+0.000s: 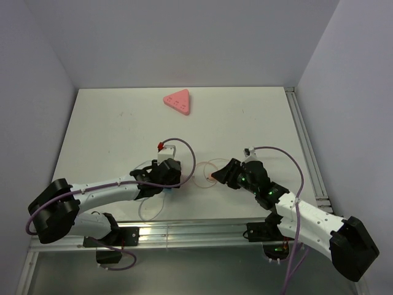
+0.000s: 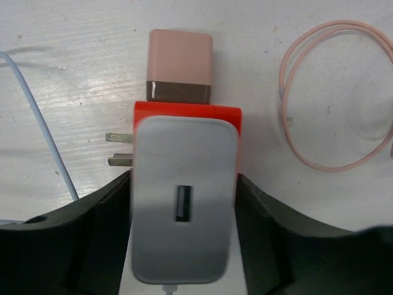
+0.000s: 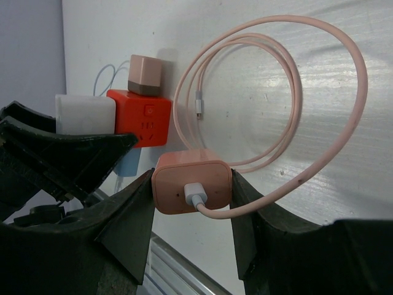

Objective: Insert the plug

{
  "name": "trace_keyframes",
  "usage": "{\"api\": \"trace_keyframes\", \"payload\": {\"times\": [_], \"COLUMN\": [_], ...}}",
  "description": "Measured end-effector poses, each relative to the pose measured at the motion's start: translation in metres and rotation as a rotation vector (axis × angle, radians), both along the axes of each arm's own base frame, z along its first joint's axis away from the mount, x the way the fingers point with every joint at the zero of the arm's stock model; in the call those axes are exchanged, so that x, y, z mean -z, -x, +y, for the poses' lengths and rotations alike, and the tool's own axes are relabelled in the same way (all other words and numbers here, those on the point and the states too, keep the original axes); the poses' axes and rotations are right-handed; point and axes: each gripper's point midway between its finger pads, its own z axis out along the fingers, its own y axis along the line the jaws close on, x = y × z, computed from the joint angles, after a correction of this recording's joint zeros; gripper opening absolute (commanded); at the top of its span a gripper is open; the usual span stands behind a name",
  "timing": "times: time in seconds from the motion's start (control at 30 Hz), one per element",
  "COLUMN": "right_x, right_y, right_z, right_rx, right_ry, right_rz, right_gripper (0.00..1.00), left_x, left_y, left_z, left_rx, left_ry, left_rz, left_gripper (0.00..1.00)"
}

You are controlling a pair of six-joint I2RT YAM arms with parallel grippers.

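In the left wrist view my left gripper [image 2: 183, 177] is shut on a white charger block [image 2: 184, 246] with a USB slot in its face. The block sits against a red adaptor cube [image 2: 187, 114]. A pink and brown plug [image 2: 181, 67] sits on the cube's far side, and two metal prongs [image 2: 120, 150] stick out on the left. My right gripper [image 3: 191, 177] is shut on a pink charger [image 3: 184, 192] with a white USB plug and a pink cable [image 3: 295, 92] coiled on the table. It holds it just right of the red cube [image 3: 138, 117]. In the top view both grippers, left [image 1: 167, 179] and right [image 1: 213, 177], are apart mid-table.
A pink triangular block [image 1: 178, 102] lies at the back of the white table [image 1: 245, 117]. A pale blue cable [image 2: 37, 117] runs left of the left gripper. A metal rail [image 1: 184, 230] lines the near edge, another the right edge [image 1: 307, 147].
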Motion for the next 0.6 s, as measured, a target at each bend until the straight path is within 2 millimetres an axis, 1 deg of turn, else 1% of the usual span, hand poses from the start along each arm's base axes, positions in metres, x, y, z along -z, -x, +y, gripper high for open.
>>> {"api": "trace_keyframes", "payload": {"times": [0.03,0.07,0.1,0.13,0.17,0.3,0.4,0.5,0.6], "right_x": [0.000,0.001,0.001,0.003,0.004,0.014,0.018,0.014,0.004], "right_y": [0.000,0.000,0.000,0.000,0.000,0.003,0.005,0.005,0.004], "right_z": [0.000,0.000,0.000,0.000,0.001,0.003,0.008,0.016,0.030], "right_rx": [0.000,0.000,-0.001,-0.001,-0.003,-0.021,-0.040,-0.058,-0.083], "right_ry": [0.001,0.002,0.003,0.005,0.007,0.022,0.015,-0.007,-0.023], "right_rz": [0.001,0.002,0.004,0.007,0.012,0.051,0.082,0.095,0.090], "right_gripper": [0.00,0.00,0.00,0.00,0.00,0.00,0.00,0.00,0.00], "left_x": [0.000,-0.001,-0.001,-0.001,-0.001,-0.001,-0.002,-0.005,-0.007], "left_y": [0.000,-0.002,-0.002,-0.002,-0.003,-0.003,-0.002,0.002,0.005], "left_z": [0.000,-0.001,-0.001,-0.001,-0.001,-0.001,-0.004,-0.010,-0.016], "left_rx": [-0.001,-0.003,-0.001,-0.002,-0.001,0.001,0.014,0.035,0.052], "left_ry": [0.001,0.006,0.002,0.000,0.000,0.008,0.059,0.149,0.229], "left_rz": [-0.001,-0.006,-0.009,-0.010,-0.011,-0.009,-0.009,0.004,0.019], "left_gripper": [0.42,0.34,0.28,0.09,0.00,0.00,0.00,0.00,0.00]}}
